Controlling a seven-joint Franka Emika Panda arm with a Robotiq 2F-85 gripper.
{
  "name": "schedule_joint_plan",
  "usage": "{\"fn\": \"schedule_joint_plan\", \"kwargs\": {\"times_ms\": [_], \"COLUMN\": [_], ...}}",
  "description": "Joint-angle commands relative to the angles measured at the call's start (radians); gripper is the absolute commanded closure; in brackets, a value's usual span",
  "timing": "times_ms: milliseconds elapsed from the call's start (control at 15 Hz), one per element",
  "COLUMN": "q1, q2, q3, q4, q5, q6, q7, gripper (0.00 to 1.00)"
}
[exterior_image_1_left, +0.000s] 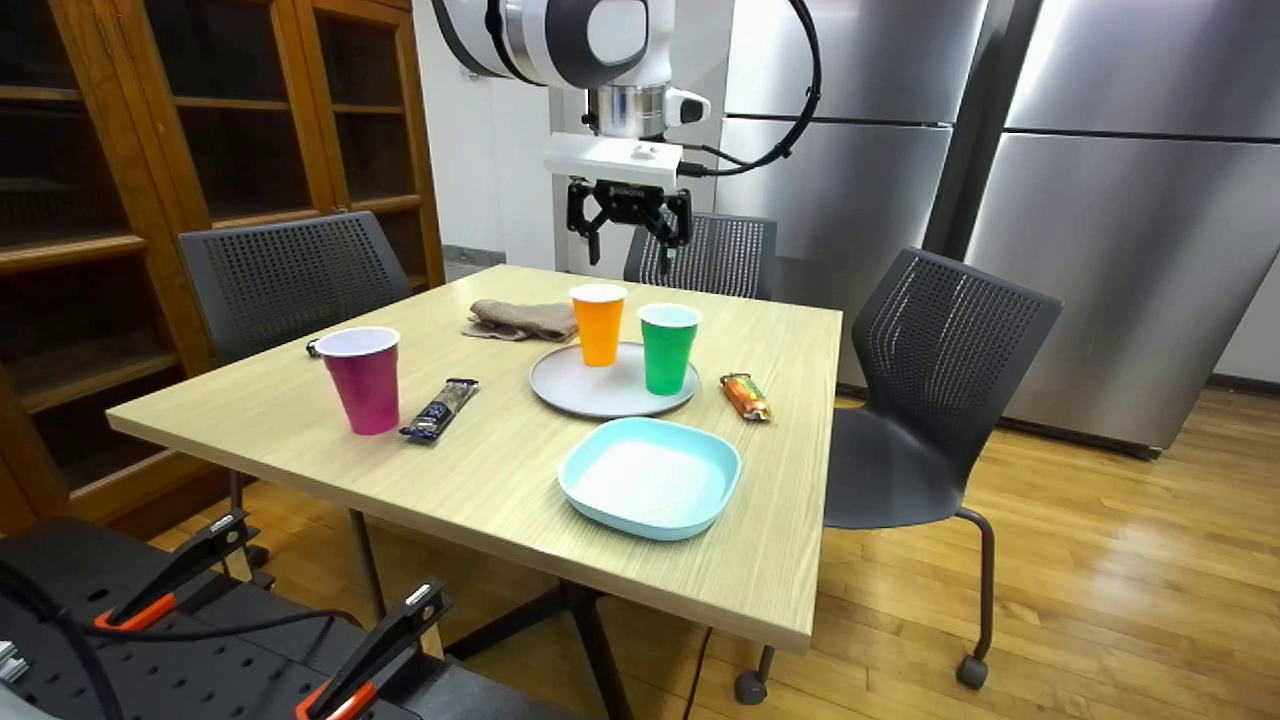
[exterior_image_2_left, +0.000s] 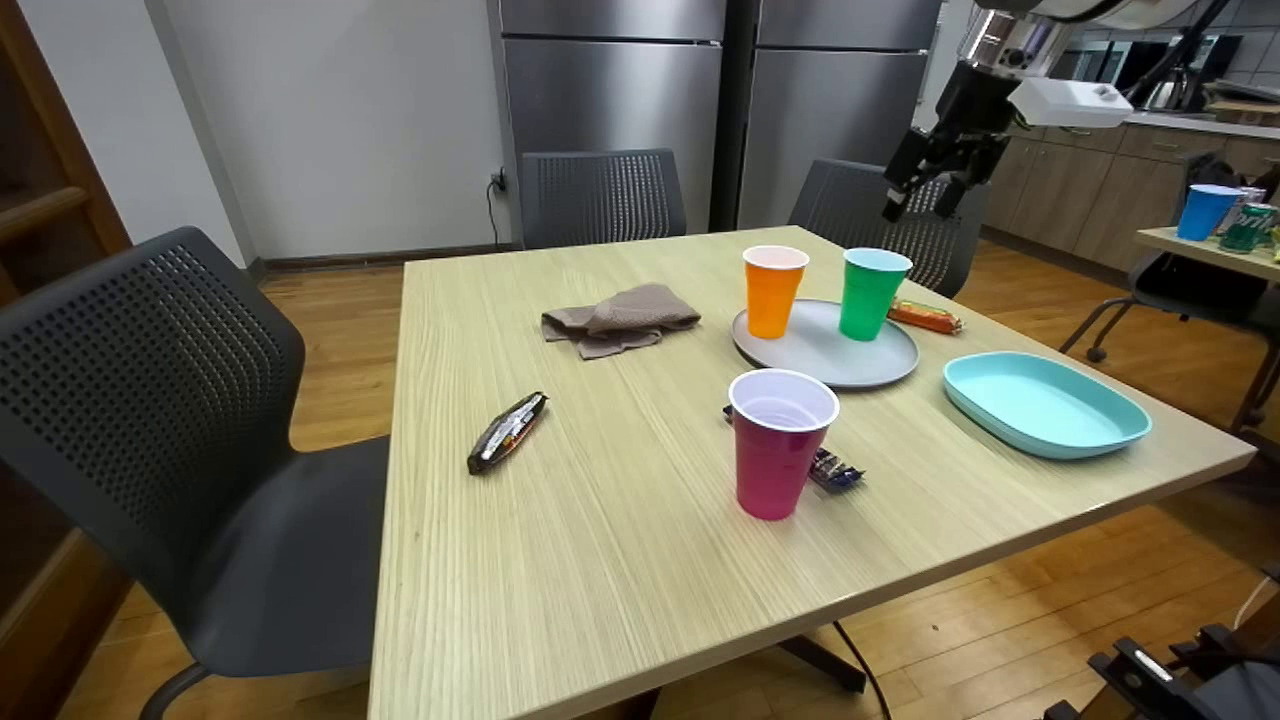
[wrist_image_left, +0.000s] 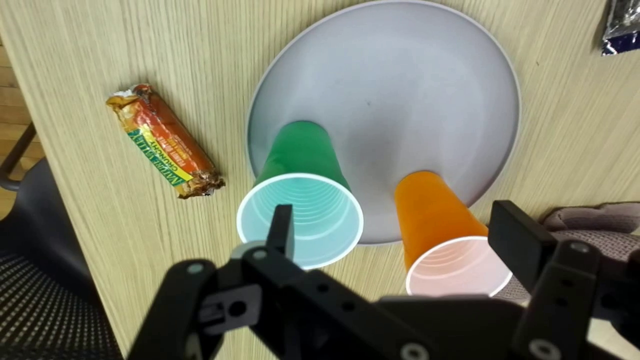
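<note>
One wide-spread pincer (exterior_image_1_left: 630, 262) hangs higher than a green cup (exterior_image_1_left: 667, 355) and an orange cup (exterior_image_1_left: 599, 330)

The pincer is at the upper centre in an exterior view, its fingers (exterior_image_1_left: 594, 250) far apart and gripping nothing. In the wrist view it shows along the bottom edge: the left-hand fingertip crosses in front of the green cup's mouth, just left of centre, and the right-hand one overlaps the right side of the orange cup's rim, at lower right. Judging by both exterior views, the fingers are apart from the cups.

Both cups stand upright on a grey plate (exterior_image_1_left: 570, 388), near the middle of the frame in an exterior view, on a pale table (exterior_image_1_left: 500, 465). A crumpled brown cloth (exterior_image_1_left: 520, 320) lies just left of the orange cup there. An orange-wrapped bar (wrist_image_left: 165, 145), lettered "Nature Valley Crunchy", lies beside the plate, at the left of the wrist view. A turquoise tray (exterior_image_1_left: 650, 475) is at the lower centre in an exterior view, just beside the plate.

At the left of that frame stands a magenta cup (exterior_image_1_left: 365, 390), with a navy-wrapped bar (exterior_image_1_left: 440, 410) near its right side. In an exterior view a dark-wrapped bar (exterior_image_2_left: 508, 433) lies left of centre, well apart from the plate.

A dark chair (exterior_image_1_left: 960, 350) is at the right in an exterior view, with steel refrigerators (exterior_image_1_left: 840, 220) at the upper right.
</note>
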Motion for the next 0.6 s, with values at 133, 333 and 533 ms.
{"fn": "schedule_joint_plan", "kwargs": {"times_ms": [133, 333, 533], "q1": [0.022, 0.018, 0.028], "q2": [-0.001, -0.041, -0.069], "q3": [-0.022, 0.005, 0.026], "q4": [0.000, -0.045, -0.087], "q5": [0.010, 0.033, 0.042], "q6": [-0.002, -0.011, -0.022], "q7": [-0.005, -0.062, -0.120], "gripper": [0.00, 0.00, 0.00]}}
